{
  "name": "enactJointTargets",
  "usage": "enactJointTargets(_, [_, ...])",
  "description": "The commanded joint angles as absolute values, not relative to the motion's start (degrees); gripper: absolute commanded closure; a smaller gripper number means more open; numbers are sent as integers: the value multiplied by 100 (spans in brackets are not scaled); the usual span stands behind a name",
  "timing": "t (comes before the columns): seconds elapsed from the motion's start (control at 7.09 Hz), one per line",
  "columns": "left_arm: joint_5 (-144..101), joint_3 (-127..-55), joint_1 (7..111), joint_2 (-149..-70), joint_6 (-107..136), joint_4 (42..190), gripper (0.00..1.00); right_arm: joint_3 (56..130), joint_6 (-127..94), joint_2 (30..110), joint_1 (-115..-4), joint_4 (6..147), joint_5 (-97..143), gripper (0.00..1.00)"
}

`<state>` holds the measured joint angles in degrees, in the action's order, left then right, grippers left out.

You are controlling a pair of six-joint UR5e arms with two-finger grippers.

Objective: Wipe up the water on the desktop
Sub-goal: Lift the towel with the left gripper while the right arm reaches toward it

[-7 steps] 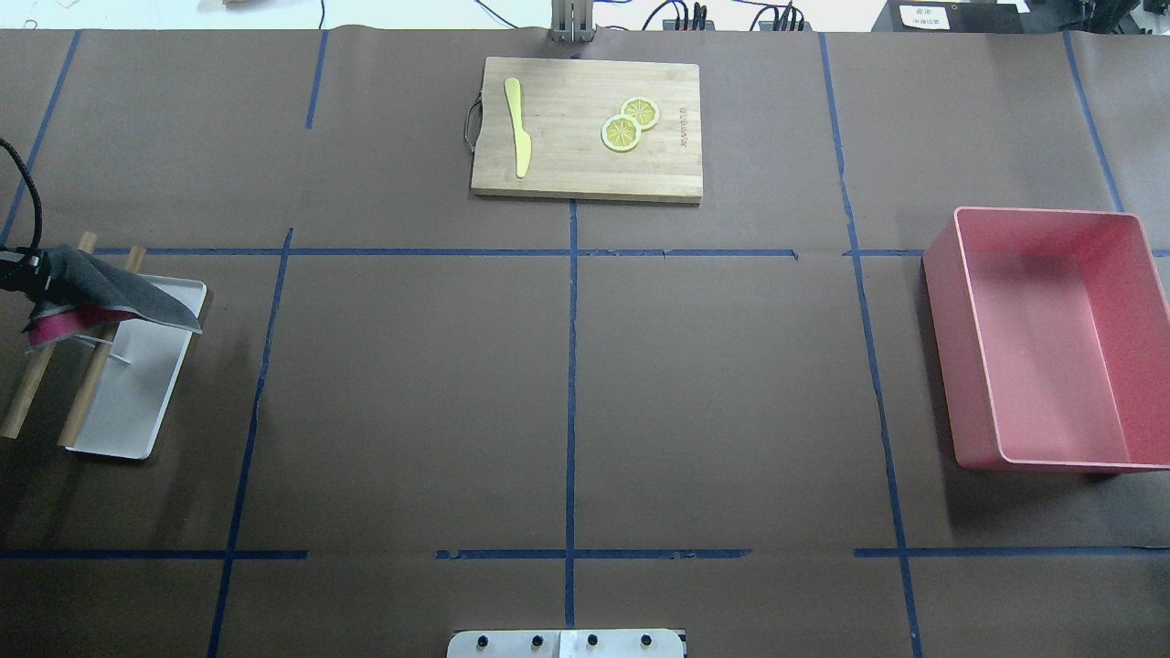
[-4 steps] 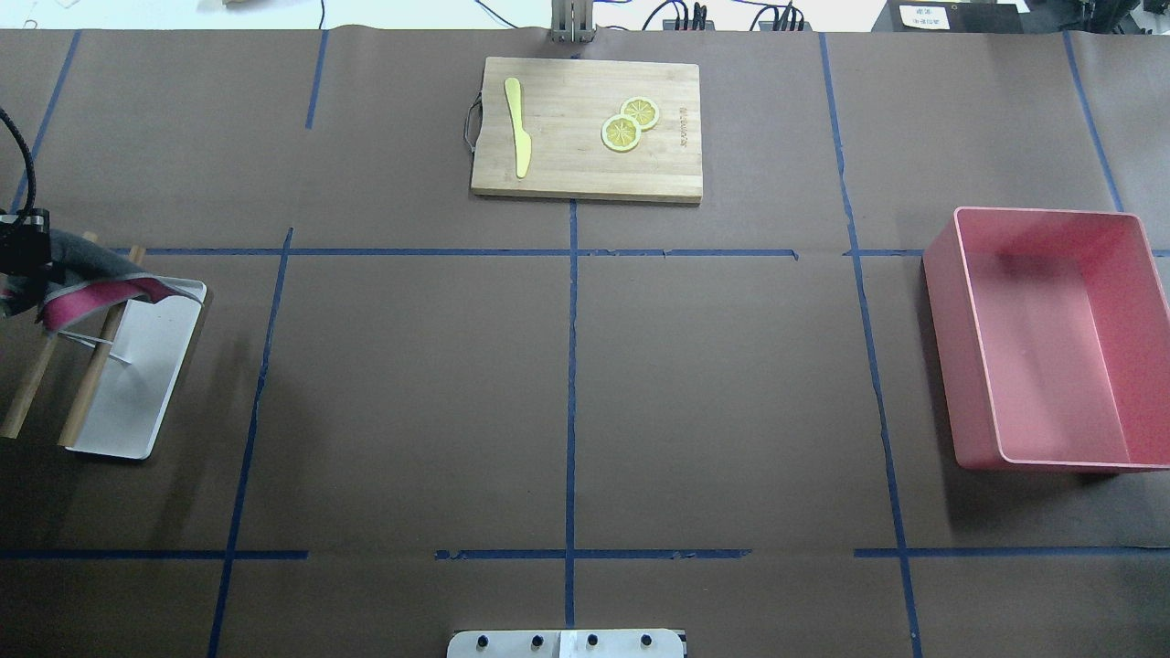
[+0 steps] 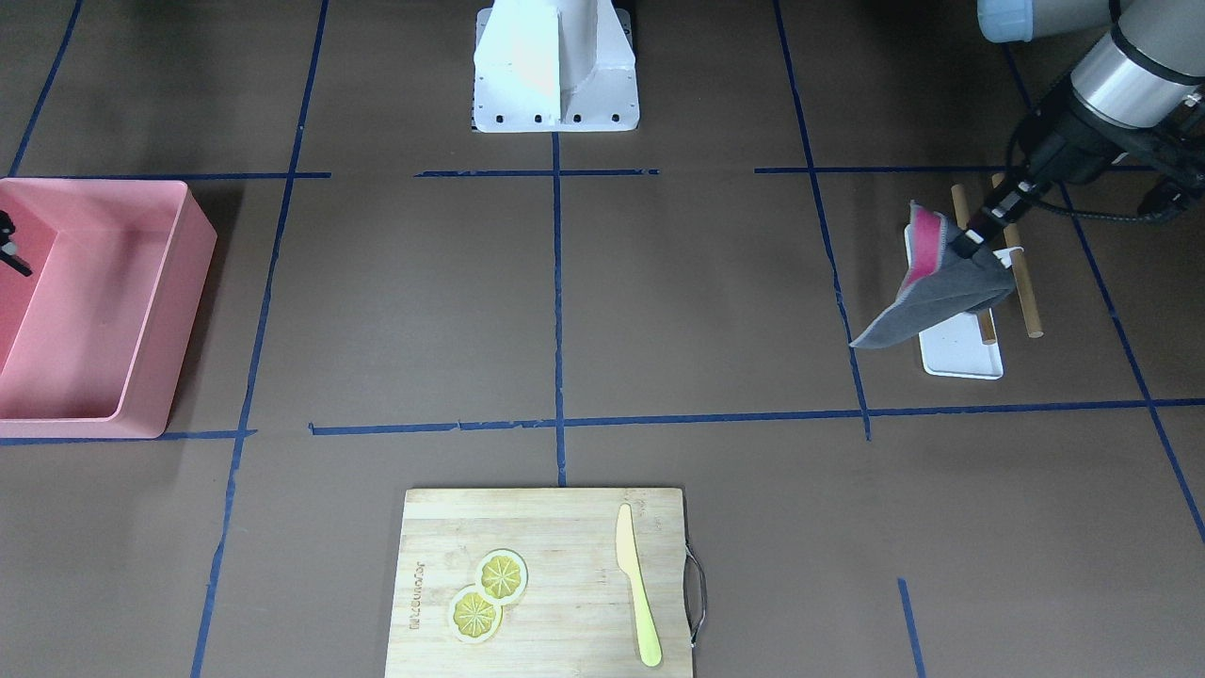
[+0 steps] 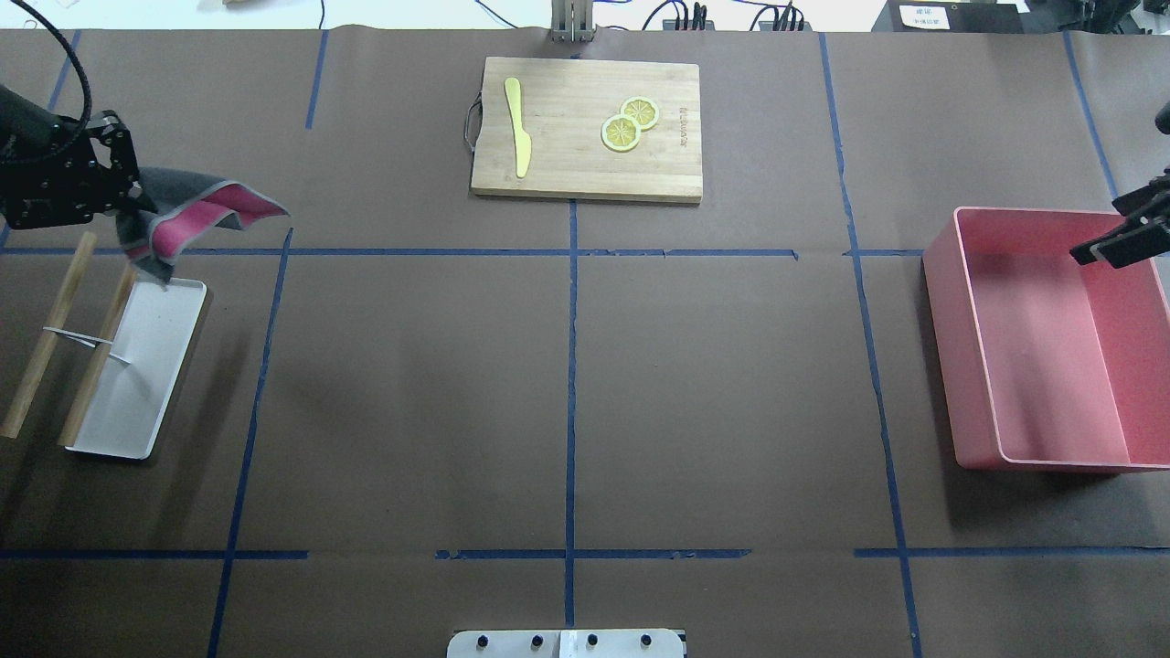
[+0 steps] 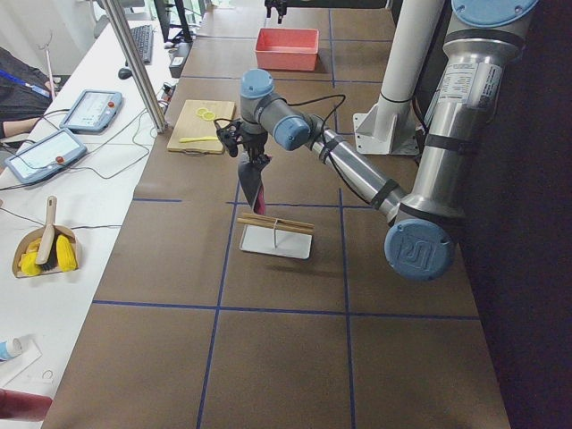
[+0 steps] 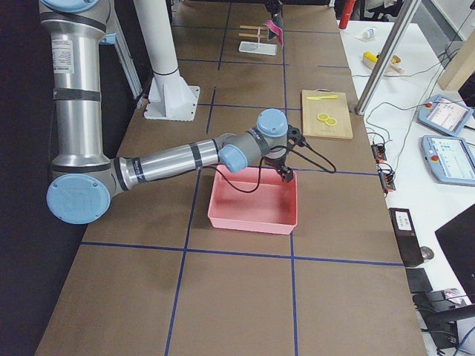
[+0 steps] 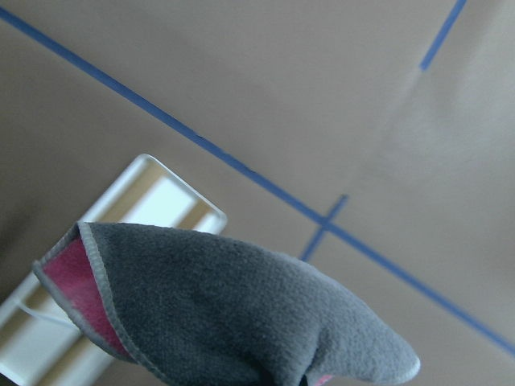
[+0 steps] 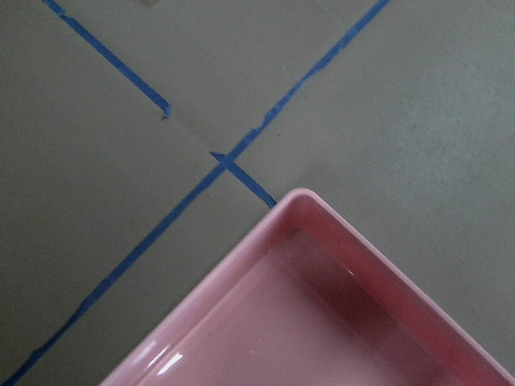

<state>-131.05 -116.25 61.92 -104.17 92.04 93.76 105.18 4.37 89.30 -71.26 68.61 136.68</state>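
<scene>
Left gripper (image 4: 128, 215) held high at far left, clenched on a grey-pink cloth (image 4: 201, 215) over the white tray (image 4: 146, 366), right gripper (image 4: 1120, 245) over the pink bin (image 4: 941, 347), open, matte brown desktop (image 4: 411, 393) beneath, blue-taped.

The left arm (image 5: 349, 165) reaches far out over the left end of the table (image 4: 567, 366). The left hand (image 4: 128, 212) is up in the air, pinched tight on a cloth (image 4: 187, 224) that hangs from it. The right arm (image 6: 171, 159) stretches out high to the right end. The right hand (image 4: 1111, 245) points down. Its fingers are apart.
</scene>
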Motion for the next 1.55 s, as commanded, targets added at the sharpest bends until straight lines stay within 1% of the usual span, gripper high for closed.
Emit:
enactJointTargets(0.0, [-13131,-11637,5637,-11097,10420,9422,100,10521,413,8388,-6743,6575,13658,0])
enactJointTargets(0.28, [-13289,-11637,5196,-11616,10450,9439,100,10512,195,7677,-6103,6574,13650,0])
enactJointTargets(0.42, [-13289,-11654,5081,-11715,10224,9596,100,10460,-94,7177,-5673,6600,13606,0])
enactJointTargets(0.56, [-13446,-11785,4932,-11716,9500,9737,100,10372,-114,6763,-5408,6635,13588,0])
enactJointTargets(0.71, [-13499,-11830,4870,-11751,9144,9764,100,10415,-332,6646,-5223,6575,13588,0])
enactJointTargets(0.85, [-13483,-11813,4608,-11916,9062,9765,100,10398,-421,6357,-4977,6574,13553,0])
enactJointTargets(1.13, [-13465,-11743,4448,-12171,9096,9765,100,10441,-746,6049,-4529,6566,13098,0])
enactJointTargets(1.41, [-13456,-11550,4421,-12286,9105,9791,100,10546,-1166,5907,-4142,6565,12903,1])
